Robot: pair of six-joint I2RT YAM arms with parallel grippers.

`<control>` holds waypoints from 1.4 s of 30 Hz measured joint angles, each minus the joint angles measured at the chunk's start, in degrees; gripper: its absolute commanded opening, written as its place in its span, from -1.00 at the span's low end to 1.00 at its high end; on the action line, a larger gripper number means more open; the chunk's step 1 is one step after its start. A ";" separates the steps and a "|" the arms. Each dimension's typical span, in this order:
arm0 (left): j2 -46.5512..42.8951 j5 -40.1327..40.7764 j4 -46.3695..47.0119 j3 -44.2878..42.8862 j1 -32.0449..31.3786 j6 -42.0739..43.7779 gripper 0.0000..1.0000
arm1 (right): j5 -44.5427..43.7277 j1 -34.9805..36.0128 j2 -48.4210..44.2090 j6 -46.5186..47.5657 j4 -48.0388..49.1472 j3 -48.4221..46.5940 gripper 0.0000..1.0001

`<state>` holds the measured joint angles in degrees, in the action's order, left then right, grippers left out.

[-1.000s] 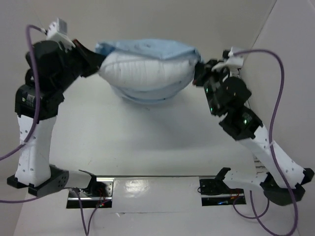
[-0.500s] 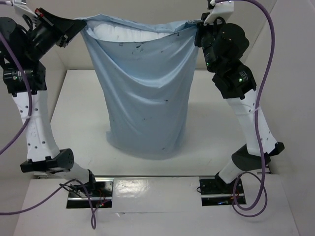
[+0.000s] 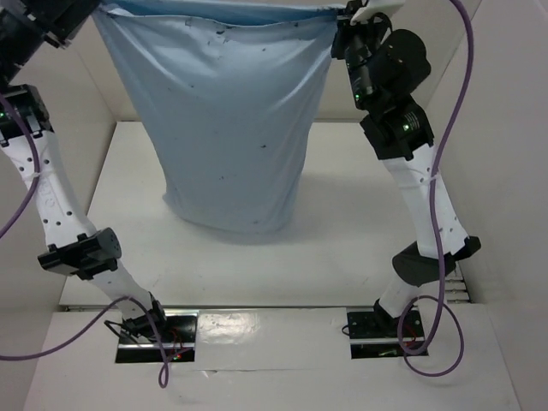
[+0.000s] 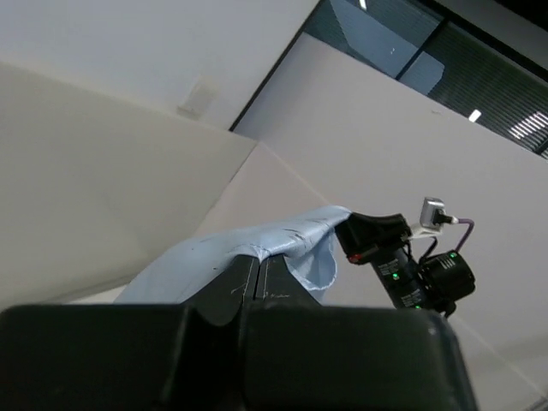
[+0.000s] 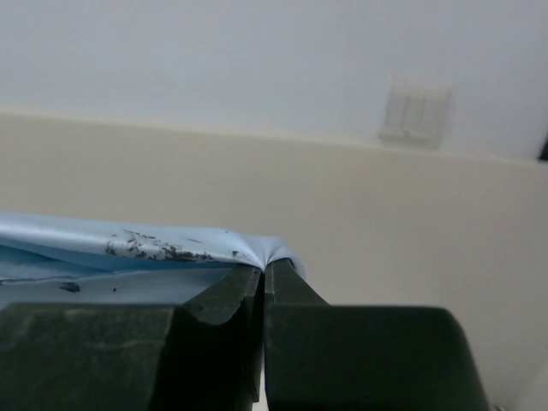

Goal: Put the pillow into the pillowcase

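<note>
Pillowcase (image 3: 231, 128) hung over the bench (image 3: 360, 214), held by its mouth corners.
Left gripper (image 4: 261, 261) and right gripper (image 5: 263, 270) were each clamped on the thin, limp hem. The soft pillow, unseen, probably lay inside.

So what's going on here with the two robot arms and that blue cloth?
Both arms hold the light blue pillowcase up high by its top corners: the left gripper and the right gripper are each shut on the hem. It hangs like a sack, its lower end near the table. No pillow shows; the rounded bottom suggests that it may be inside.
</note>
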<state>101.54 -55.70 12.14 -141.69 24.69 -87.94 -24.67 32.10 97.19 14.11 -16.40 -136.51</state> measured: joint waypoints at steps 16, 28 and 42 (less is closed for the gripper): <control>-1.68 -0.17 2.08 12.07 -7.89 4.90 -1.00 | 5.05 -3.13 3.96 -5.38 6.86 1.29 -1.00; 17.27 -3.80 -2.10 4.26 -9.49 4.83 -1.00 | 31.10 -21.33 17.44 -26.64 -0.59 -1.60 -1.00; -13.68 -3.69 17.18 -1.57 11.74 -5.70 -1.00 | 47.43 -23.06 -17.00 -37.09 23.37 10.03 -1.00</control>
<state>87.85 -59.40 29.32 -143.26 36.42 -93.65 22.76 9.04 80.18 -22.98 6.96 -126.48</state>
